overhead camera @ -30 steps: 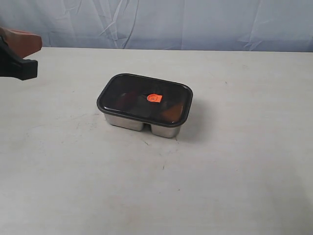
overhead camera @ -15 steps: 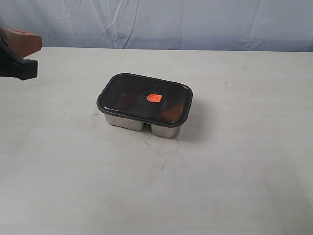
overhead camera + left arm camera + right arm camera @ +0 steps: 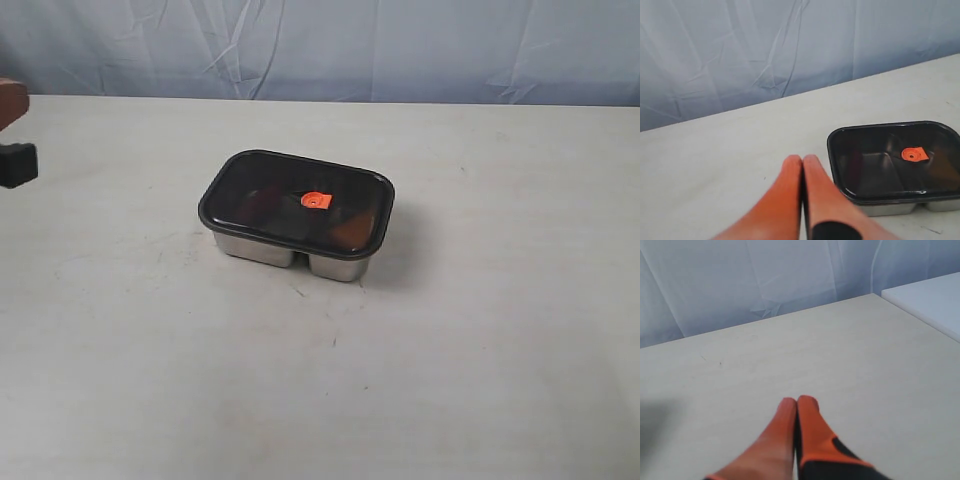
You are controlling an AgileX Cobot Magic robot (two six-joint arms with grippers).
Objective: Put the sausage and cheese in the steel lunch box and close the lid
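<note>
The steel lunch box (image 3: 262, 249) stands in the middle of the table with the dark lid (image 3: 270, 185) seated on it, orange tab (image 3: 316, 200) at its centre. Through the lid a dim reddish shape, the sausage (image 3: 260, 205), shows in the larger compartment and an orange-brown one, the cheese (image 3: 352, 230), in the smaller. The left wrist view shows the lidded box (image 3: 890, 206) and lid (image 3: 880, 150) beside my left gripper (image 3: 802, 159), which is shut on nothing. Only a bit of that arm (image 3: 12, 140) shows at the exterior view's left edge. My right gripper (image 3: 798, 401) is shut over bare table.
A pale blue cloth backdrop (image 3: 400, 45) hangs behind the table's far edge. A white surface (image 3: 935, 300) lies beyond the table's corner in the right wrist view.
The left arm has drawn back to the left, so less of it shows at the exterior view's edge. The box and lid have not moved.
</note>
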